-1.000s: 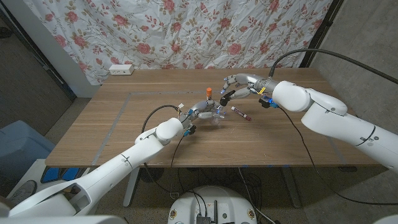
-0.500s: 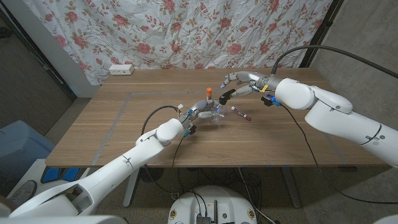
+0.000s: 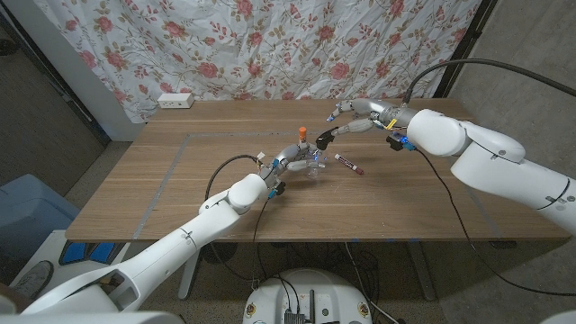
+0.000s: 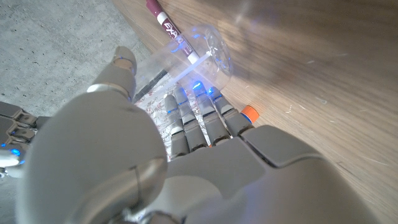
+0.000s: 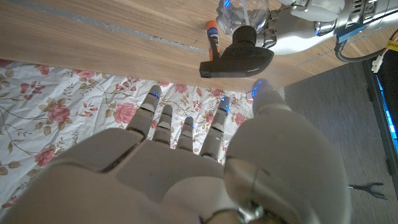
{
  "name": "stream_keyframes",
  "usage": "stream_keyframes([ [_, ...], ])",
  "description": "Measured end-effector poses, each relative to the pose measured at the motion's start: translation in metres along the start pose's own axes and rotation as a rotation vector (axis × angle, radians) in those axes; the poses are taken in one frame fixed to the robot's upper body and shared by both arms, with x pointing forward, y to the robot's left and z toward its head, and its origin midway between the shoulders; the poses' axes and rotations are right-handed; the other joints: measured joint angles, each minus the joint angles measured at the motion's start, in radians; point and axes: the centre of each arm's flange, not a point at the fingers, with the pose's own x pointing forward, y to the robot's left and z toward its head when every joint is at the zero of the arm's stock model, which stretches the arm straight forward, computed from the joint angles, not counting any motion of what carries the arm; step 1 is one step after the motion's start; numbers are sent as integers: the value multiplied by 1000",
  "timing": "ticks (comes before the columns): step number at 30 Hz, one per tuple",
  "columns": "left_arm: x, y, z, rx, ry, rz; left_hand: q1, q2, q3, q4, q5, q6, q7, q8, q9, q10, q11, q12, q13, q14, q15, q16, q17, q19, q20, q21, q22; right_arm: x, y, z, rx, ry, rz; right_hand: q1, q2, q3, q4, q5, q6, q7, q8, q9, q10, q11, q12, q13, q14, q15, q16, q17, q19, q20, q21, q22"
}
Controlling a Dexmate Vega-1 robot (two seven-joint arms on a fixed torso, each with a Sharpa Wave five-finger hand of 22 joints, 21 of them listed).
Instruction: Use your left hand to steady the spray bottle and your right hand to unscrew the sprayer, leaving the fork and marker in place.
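A clear spray bottle (image 3: 315,165) with a black sprayer (image 3: 326,139) on top stands mid-table. My left hand (image 3: 290,162) grips it from the left, fingers wrapped around the clear body (image 4: 205,53). My right hand (image 3: 358,115) hovers behind and to the right of the sprayer (image 5: 239,56), fingers spread, holding nothing and clear of it. A maroon marker (image 3: 349,164) lies just right of the bottle and shows through the plastic (image 4: 168,28). An orange-capped pen (image 3: 303,135) sits just behind my left hand (image 5: 305,28).
A white power strip (image 3: 175,101) lies at the table's back left edge, under the floral curtain (image 3: 270,45). A grey taped outline (image 3: 171,171) marks the tabletop. A black cable (image 3: 432,193) hangs from my right arm over the table's right side.
My right hand has risen a little, away from the sprayer, with fingers opening. The left hand and bottle have stayed put.
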Motion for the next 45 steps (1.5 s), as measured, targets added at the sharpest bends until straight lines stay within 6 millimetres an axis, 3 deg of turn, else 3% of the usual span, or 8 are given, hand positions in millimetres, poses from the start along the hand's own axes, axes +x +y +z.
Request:
stream_keyframes([
  [6, 1, -1, 0, -7, -2, 6, 0, 0, 0, 0, -1, 0, 0, 9, -4, 8, 2, 0, 0, 0, 0, 0, 0, 0, 0, 0, 0, -4, -1, -2, 6, 21, -16, -84, 2, -29, 29, 0, 38, 27, 0, 2, 9, 9, 0, 0, 7, 7, 0, 1, 7, 7, 0, 0],
  [16, 1, -2, -1, -13, -5, 12, 0, 0, 0, 0, -3, 0, 0, 9, -5, 8, 2, -1, 5, 0, 0, 0, 0, 0, 0, 0, 0, -10, -1, -2, 7, 44, -27, -189, 17, -67, 59, 0, 121, 50, 24, 8, 31, 1, 8, 0, 20, 5, 5, 5, 11, 3, 0, 0],
  [21, 2, -3, -1, -15, -5, 14, 0, 0, 0, 0, -3, 0, 0, 9, -5, 8, 2, -1, 6, 0, 0, 0, 0, 0, 0, 0, 0, -11, 2, -5, 11, 65, -21, -249, 19, -88, 80, -4, 133, 62, 31, 12, 38, 5, 8, 0, 20, 5, 5, 9, 11, 3, 0, 0],
  [23, 2, -3, -1, -15, -5, 15, 0, 0, 0, 0, -3, 0, 0, 9, -5, 8, 2, -1, 6, 0, 0, 0, 0, 0, 0, 0, 0, -11, 3, -4, 10, 67, -18, -275, 35, -97, 90, -4, 140, 69, 31, 12, 43, 10, 8, 0, 25, 10, 5, 11, 11, 3, 0, 0],
  [28, 2, -3, 0, -15, -5, 17, 0, 0, 0, 0, 1, 0, 0, 8, -4, 8, 2, -3, 6, 4, 4, 0, 0, 0, 0, 0, 0, -10, 5, -5, 9, 83, 0, -331, 25, -115, 116, -4, 144, 80, 31, 12, 47, 14, 8, 0, 18, 18, 5, 14, 7, 7, 0, 0],
  [30, 2, -3, 0, -15, -5, 17, 0, 0, 0, 0, 1, 0, 0, 9, -4, 8, 2, -4, 6, 4, 4, 0, 0, 0, 0, 0, 0, -9, 6, -6, 10, 93, 11, -372, 25, -125, 126, -4, 144, 80, 26, 12, 49, 16, 8, 0, 21, 21, 5, 14, 7, 7, 0, 0],
  [37, 2, -4, 0, -14, -3, 16, 0, 0, 0, 0, 1, 0, 0, 13, -4, 8, 2, -5, 5, 4, 4, 0, 2, 0, 0, 0, 0, -6, 10, -9, 13, 121, 49, -433, 10, -153, 153, 1, 134, 100, 12, 9, 48, 31, 8, 0, 23, 23, 5, 19, 7, 7, 0, 0],
  [45, 3, -6, -1, -13, 0, 11, 0, 0, 0, 0, 0, 0, 0, 13, -4, 8, 2, -5, 8, 9, -2, 0, 5, 0, 0, 0, 0, -2, 13, -10, 18, 136, 77, -478, 3, -170, 165, 8, 113, 121, -5, 9, 37, 41, 8, 0, 18, 29, 5, 19, 2, 10, 0, 0],
])
